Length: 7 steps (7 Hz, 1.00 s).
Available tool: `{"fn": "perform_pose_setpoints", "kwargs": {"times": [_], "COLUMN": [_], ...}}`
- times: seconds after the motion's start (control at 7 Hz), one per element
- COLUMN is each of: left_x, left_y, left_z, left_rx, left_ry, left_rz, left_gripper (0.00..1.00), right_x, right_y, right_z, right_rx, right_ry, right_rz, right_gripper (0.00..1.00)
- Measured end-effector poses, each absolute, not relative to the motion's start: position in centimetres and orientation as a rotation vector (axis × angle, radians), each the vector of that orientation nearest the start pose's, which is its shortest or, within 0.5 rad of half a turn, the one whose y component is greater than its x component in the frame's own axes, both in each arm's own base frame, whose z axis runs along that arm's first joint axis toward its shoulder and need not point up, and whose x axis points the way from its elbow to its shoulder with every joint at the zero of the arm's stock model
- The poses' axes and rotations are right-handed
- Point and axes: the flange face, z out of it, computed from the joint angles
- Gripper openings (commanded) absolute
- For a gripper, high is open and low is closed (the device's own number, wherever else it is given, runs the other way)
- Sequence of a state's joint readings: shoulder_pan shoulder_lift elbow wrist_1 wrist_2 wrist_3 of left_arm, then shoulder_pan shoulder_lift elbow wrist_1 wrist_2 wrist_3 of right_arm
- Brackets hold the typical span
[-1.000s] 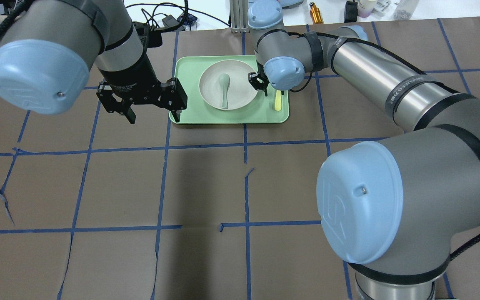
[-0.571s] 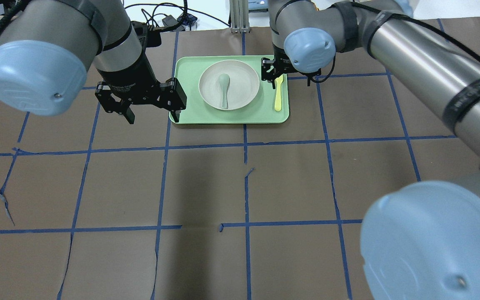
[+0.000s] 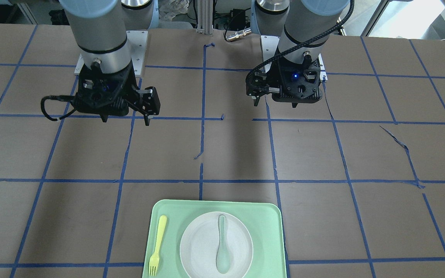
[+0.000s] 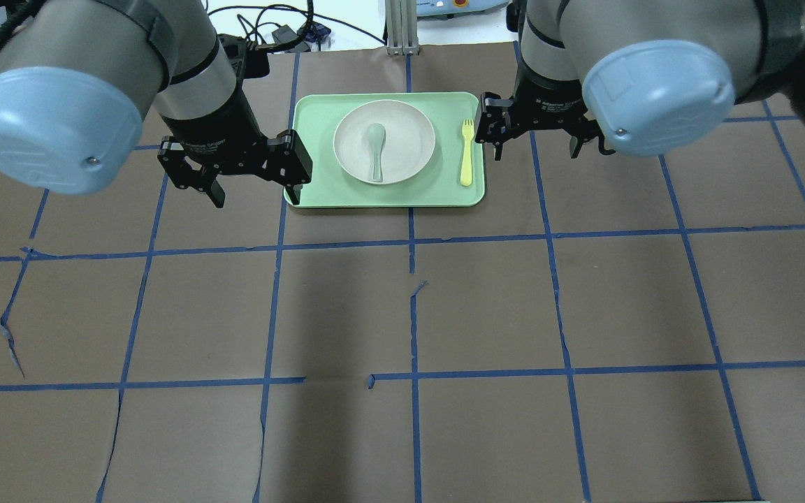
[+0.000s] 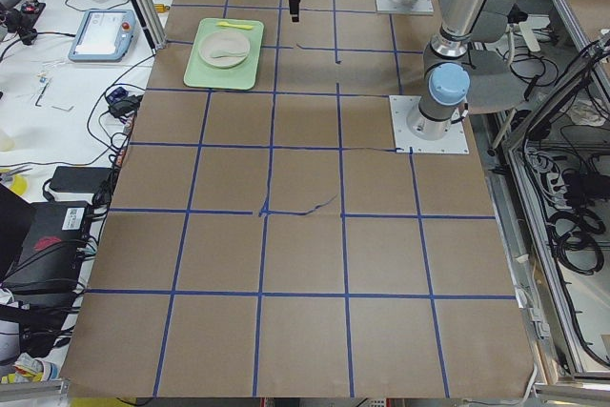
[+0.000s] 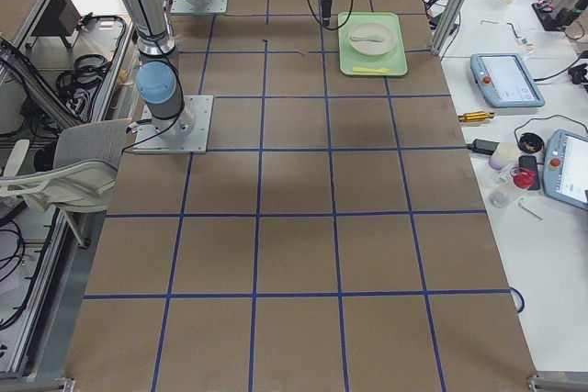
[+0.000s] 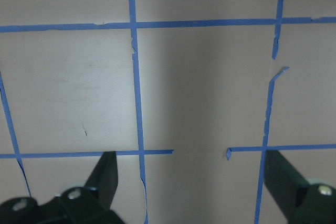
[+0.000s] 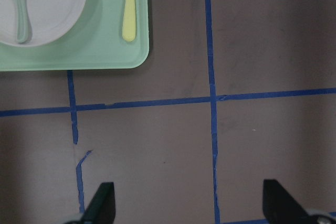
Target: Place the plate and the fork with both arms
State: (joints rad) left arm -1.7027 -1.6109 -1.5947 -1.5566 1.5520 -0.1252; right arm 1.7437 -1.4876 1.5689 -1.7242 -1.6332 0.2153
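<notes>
The off-white plate [image 4: 409, 143] sits in the middle of a mint-green tray [image 4: 444, 195] at the far centre of the table. The pale-yellow fork [image 4: 467, 154] lies on the tray to the plate's right, tines pointing away from me. My left gripper [image 4: 256, 190] hangs open and empty just left of the tray. My right gripper [image 4: 535, 148] hangs open and empty just right of the tray. The right wrist view shows the plate [image 8: 52, 9] and fork [image 8: 128, 9] ahead of the open right gripper [image 8: 189, 203]. The left wrist view shows the open left gripper [image 7: 194, 182] over bare paper.
A pale grey-green spoon [image 4: 376, 150] lies on the plate. The table is covered in brown paper [image 4: 486, 307] with a blue tape grid. Cables and small devices [image 4: 284, 35] lie beyond the far edge. The front view shows the tray [image 3: 269, 231] near the operators' edge.
My right gripper has drawn back from over the fork's tine end to beyond the tray's right edge. The fork lies where it was. The left arm has barely moved.
</notes>
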Motion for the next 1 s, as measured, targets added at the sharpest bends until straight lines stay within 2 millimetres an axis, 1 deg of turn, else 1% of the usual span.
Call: {"fn": "perform_pose_setpoints", "kwargs": {"times": [0.14,0.29,1.0], "left_x": [-20.0,-19.9,-19.9], "left_y": [-48.0,-47.9,-47.6], "left_z": [46.1,46.5,47.0], "left_rx": [0.009,0.008,0.011], "left_ry": [3.153,3.155,3.157], "left_rz": [0.074,0.062,0.041], "left_gripper": [1.0,1.0,1.0], "right_x": [21.4,21.4,21.9], "right_y": [-49.1,-48.5,-47.6], "right_z": [47.2,47.6,48.4], "right_rx": [0.053,0.039,-0.027], "right_ry": [3.181,3.179,3.174], "right_rz": [-0.128,-0.115,-0.094], "right_gripper": [1.0,1.0,1.0]}}
